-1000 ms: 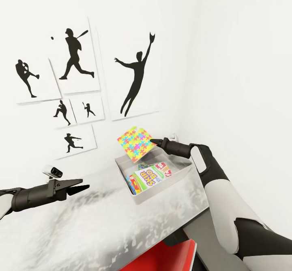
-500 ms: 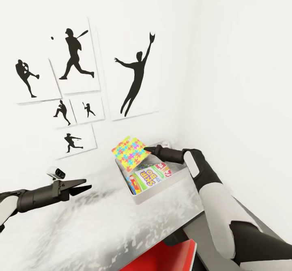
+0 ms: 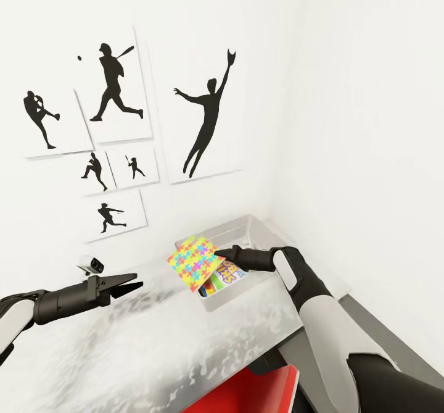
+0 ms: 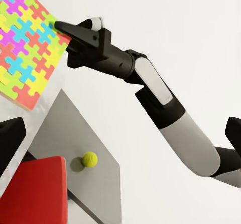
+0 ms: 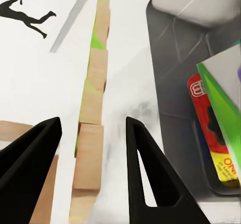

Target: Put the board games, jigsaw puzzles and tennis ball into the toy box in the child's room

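Hovering over the near-left corner of the shallow light-grey toy box (image 3: 259, 231), the thin multicolour jigsaw puzzle board (image 3: 195, 263) lies tilted, one edge pinched in the right gripper (image 3: 221, 255). Inside the box, colourful game boxes (image 3: 223, 276) show; their lettering is too cut off to read. The left gripper (image 3: 132, 285) waits well left of the box, empty and parted.

Matt grey toy box (image 3: 217, 300) on glossy, mottled table (image 3: 154, 351).
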Motion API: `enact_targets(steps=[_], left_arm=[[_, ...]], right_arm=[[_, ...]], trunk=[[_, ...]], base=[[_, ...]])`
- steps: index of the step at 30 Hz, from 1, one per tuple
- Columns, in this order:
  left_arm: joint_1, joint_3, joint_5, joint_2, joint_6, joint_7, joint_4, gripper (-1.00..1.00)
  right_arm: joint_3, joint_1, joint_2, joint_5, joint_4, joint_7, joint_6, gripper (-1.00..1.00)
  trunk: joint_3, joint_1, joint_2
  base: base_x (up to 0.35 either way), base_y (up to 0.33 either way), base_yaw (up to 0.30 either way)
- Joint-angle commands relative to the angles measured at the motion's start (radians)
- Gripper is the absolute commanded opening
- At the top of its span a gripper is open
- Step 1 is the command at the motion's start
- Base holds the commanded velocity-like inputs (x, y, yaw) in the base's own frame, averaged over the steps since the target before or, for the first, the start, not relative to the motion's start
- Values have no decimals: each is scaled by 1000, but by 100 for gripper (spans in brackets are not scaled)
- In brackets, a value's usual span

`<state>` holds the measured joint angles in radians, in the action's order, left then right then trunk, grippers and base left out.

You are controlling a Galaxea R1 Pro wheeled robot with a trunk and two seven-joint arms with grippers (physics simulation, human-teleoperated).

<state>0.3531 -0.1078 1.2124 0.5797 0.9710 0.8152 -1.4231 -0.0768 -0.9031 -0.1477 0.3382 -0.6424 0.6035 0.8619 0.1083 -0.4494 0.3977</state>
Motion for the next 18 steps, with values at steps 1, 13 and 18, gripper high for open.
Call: enact_targets(steps=[1,13,18], left_arm=[[1,-1,3,1,3,2,1,100],[1,-1,2,1,3,1,1,100],[1,-1,2,1,3,1,1,100]], right_arm=[[-7,-1,-1,-2,0,6,5,-100],[-10,0,34,4,0,15,-10,-100],[-11,0,55,7,1,36,-41,-100]], trunk=[[2,-1,2],[2,-1,2],[2,-1,2]], base=[[0,0,0],[0,0,0],[0,0,0]])
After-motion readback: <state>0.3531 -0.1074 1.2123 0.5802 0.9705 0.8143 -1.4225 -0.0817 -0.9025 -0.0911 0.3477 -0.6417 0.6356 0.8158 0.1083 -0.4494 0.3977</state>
